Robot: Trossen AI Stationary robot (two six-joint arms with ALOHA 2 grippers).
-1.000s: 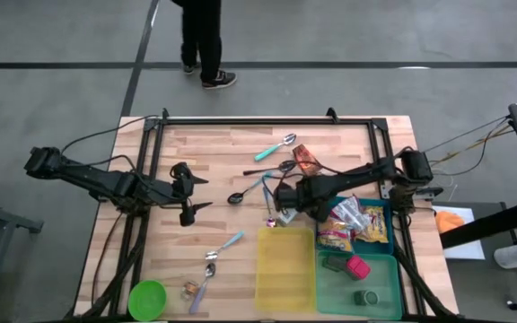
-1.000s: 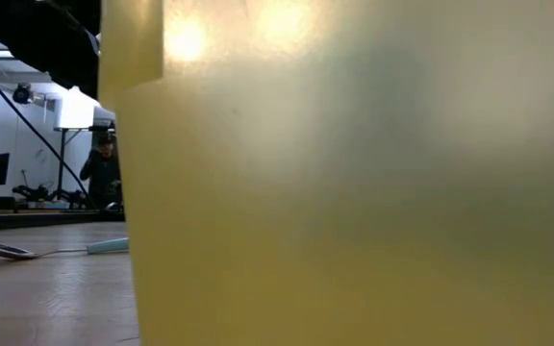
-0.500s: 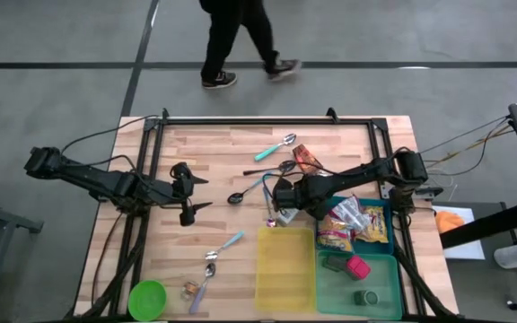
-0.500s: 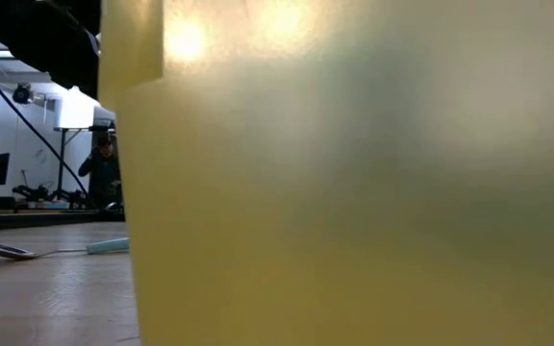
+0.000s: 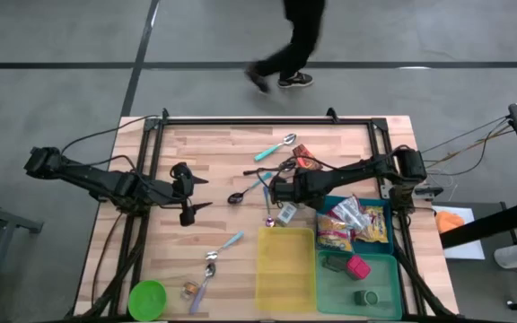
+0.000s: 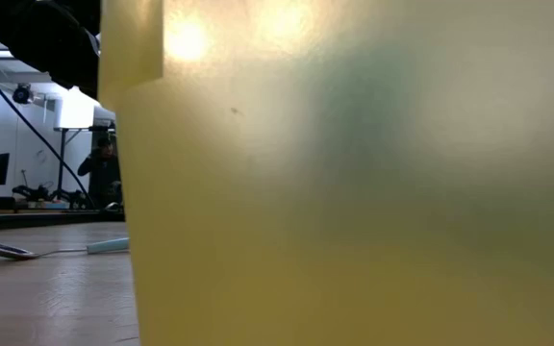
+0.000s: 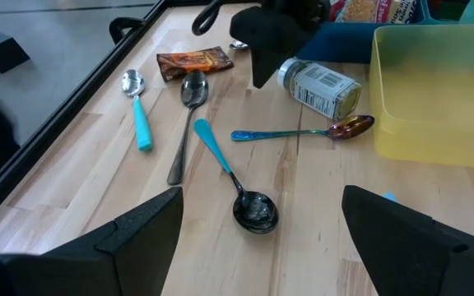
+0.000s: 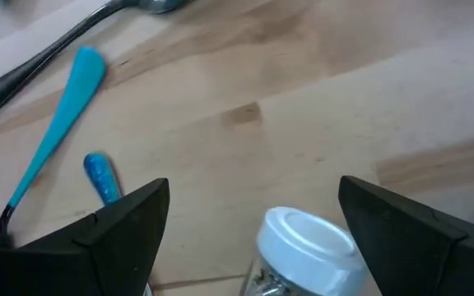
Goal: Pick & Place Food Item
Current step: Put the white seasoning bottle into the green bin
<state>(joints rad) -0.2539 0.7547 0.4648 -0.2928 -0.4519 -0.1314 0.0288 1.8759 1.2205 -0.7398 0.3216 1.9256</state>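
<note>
Right gripper (image 5: 276, 193) spread wide and empty just above the small jar (image 5: 286, 213), lying on its side beside the yellow bin (image 5: 285, 269), white cap toward the fingers, long axis along the reach; left gripper (image 5: 193, 194) open, farther off.

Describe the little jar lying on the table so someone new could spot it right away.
Find the yellow bin near the table's front edge. Just behind its back rim, under the open right gripper, lies the small jar. Unlike the spoons around it, it has a white cap and a barcode label.
</note>
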